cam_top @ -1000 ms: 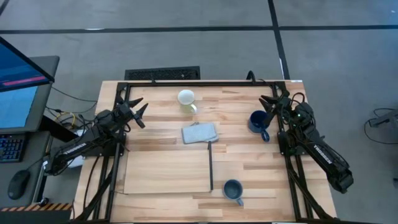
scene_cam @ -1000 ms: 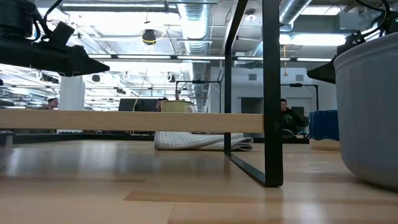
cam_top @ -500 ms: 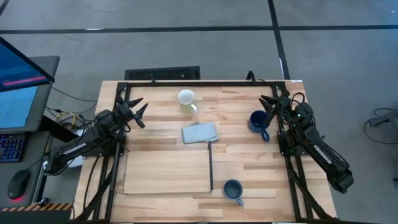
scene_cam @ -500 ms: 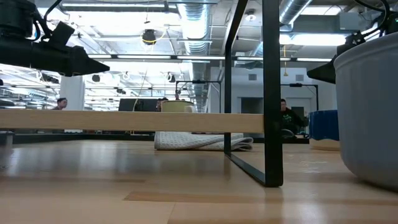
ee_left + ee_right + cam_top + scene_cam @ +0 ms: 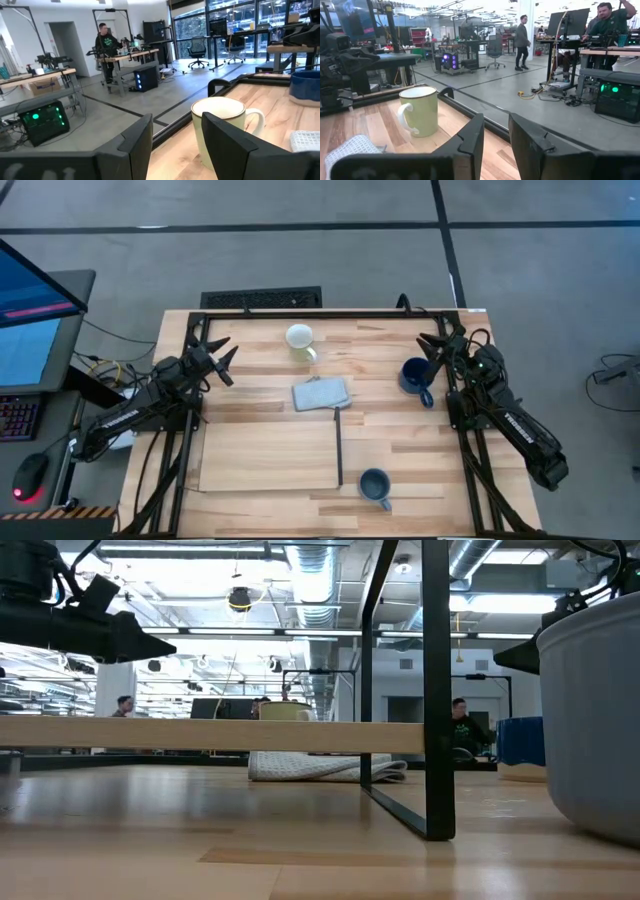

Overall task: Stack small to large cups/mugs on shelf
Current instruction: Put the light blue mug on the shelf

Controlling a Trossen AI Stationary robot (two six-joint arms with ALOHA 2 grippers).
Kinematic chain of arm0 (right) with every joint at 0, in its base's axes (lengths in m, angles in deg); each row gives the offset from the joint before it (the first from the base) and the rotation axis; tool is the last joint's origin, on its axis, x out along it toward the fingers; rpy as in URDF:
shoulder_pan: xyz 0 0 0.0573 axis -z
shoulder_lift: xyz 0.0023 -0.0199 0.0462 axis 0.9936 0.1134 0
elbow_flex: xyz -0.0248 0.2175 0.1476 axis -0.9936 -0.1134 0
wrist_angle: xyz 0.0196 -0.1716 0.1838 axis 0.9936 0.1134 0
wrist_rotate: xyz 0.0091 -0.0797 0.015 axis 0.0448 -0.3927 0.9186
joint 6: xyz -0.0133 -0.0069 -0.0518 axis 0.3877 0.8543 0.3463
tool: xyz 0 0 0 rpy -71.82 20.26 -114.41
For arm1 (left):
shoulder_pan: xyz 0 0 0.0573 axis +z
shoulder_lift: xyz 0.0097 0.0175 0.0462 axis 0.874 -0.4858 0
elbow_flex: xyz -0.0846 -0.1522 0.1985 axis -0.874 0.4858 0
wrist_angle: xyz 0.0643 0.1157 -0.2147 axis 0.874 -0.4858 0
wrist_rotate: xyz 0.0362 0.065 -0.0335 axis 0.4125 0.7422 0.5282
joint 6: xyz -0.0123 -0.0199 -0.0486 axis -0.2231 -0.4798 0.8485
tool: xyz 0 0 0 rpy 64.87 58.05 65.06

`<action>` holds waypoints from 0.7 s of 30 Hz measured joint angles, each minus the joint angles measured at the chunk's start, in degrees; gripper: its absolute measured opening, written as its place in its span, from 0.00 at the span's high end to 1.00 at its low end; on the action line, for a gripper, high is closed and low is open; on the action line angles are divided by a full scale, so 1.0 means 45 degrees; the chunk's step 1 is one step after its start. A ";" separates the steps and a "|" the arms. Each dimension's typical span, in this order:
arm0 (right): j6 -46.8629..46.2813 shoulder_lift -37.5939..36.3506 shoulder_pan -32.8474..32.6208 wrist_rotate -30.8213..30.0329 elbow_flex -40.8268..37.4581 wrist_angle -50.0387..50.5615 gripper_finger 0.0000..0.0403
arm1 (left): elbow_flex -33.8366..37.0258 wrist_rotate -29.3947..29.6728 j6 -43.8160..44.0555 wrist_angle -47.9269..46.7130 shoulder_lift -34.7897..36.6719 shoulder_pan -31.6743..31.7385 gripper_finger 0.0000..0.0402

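Nothing is stacked yet — three mugs sit scattered off the shelf (image 5: 265,455), both arms waiting: left hand (image 5: 220,356) spread, right hand (image 5: 432,343) seemingly narrowly parted, holding nothing.

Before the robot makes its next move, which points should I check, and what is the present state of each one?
1. Shelf surface free for stacking: ok, no mug stands on it.
2. Three mugs upright and apart: ok; cream mug far side, navy mug right, grey-blue mug near edge beside the shelf.
3. Left tool empty: ok, fingers spread, holding nothing, away from the cream mug.
4. Right tool empty: ok, nothing between its fingers; it sits just beside the navy mug.
5. Folded cloth clear of the shelf: cannot tell, it lies at the shelf's far corner.
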 joint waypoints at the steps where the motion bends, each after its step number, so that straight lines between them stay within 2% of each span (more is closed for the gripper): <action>1: 0.0001 0.0000 -0.0003 0.0000 0.0000 -0.0005 0.72 | 0.0000 0.0002 0.0075 0.0001 0.0003 0.0000 0.59; 6: -0.0091 0.0000 0.0001 0.0000 -0.0004 -0.0001 0.72 | 0.0002 0.0002 0.0107 0.0003 0.0002 0.0000 0.59; 8: -0.1044 0.0000 -0.0001 0.0004 -0.0005 -0.0005 0.72 | -0.0002 0.0002 0.0103 0.0002 0.0001 0.0000 0.59; 14: -0.5769 -0.0008 0.0000 -0.0029 0.0000 -0.0263 0.72 | -0.0003 0.0002 0.0102 0.0002 0.0004 0.0000 0.59; 21: -0.6658 -0.0005 -0.0003 -0.0034 0.0000 -0.0214 0.72 | 0.0000 0.0002 0.0102 0.0000 0.0000 -0.0002 0.59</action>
